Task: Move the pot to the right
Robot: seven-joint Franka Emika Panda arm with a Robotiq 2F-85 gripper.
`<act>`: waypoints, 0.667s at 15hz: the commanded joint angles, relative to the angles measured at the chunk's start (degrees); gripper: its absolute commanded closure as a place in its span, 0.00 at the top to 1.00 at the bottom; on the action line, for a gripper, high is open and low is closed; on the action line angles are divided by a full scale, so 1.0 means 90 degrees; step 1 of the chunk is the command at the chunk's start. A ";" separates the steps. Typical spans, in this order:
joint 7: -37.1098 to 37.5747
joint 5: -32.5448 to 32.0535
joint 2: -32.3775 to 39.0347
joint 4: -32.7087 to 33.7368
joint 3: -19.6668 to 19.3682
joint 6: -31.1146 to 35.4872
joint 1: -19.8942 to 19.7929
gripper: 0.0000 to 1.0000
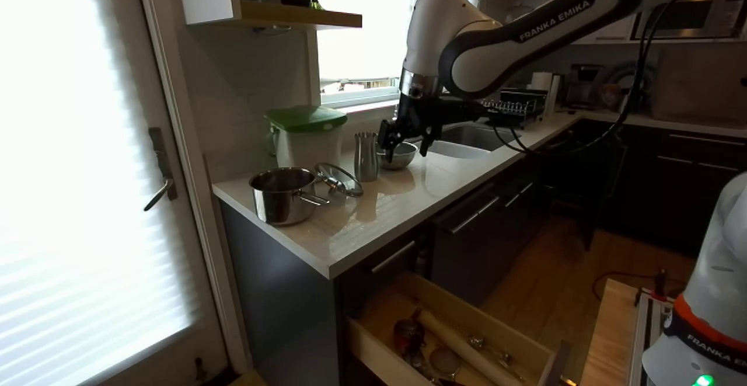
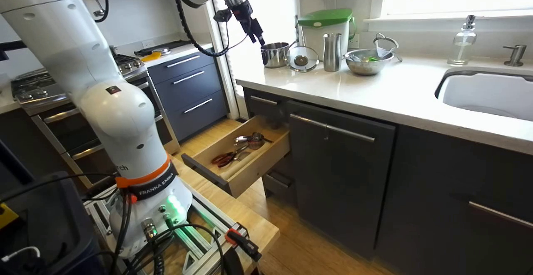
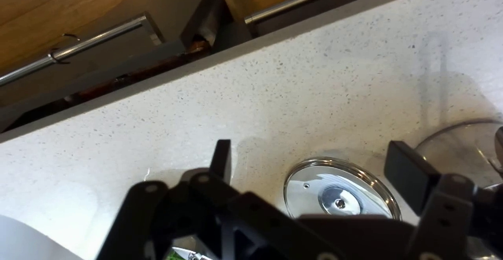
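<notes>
In an exterior view the pot [image 1: 282, 199] is seen left of centre on the counter [image 1: 350, 240], its handle [image 1: 315, 200] pointed rightward, to the lower left of the gripper [image 1: 407, 155] and well apart; a reach that way seems required. The fingers [image 3: 410, 177] are spread wide, nothing held.
</notes>
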 commanded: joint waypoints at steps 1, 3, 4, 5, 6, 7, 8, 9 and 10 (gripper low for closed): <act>0.1606 -0.0765 0.0820 0.0977 0.0367 -0.0917 -0.0063 1.00; 0.2577 -0.1246 0.1448 0.1795 0.0068 -0.1367 0.0471 1.00; 0.3041 -0.1350 0.1749 0.2188 0.0050 -0.1634 0.0654 1.00; 0.3515 -0.1449 0.2053 0.2561 -0.0033 -0.1865 0.0891 1.00; 0.3967 -0.1479 0.2376 0.2936 -0.0117 -0.2120 0.1141 1.00; 0.4340 -0.1475 0.2678 0.3316 -0.0232 -0.2366 0.1378 1.00; 0.4637 -0.1415 0.3011 0.3682 -0.0342 -0.2687 0.1613 1.00; 0.4879 -0.1321 0.3287 0.4033 -0.0458 -0.2989 0.1815 1.00; 0.4324 -0.1223 0.2567 0.3164 -0.0522 -0.2403 0.1686 1.00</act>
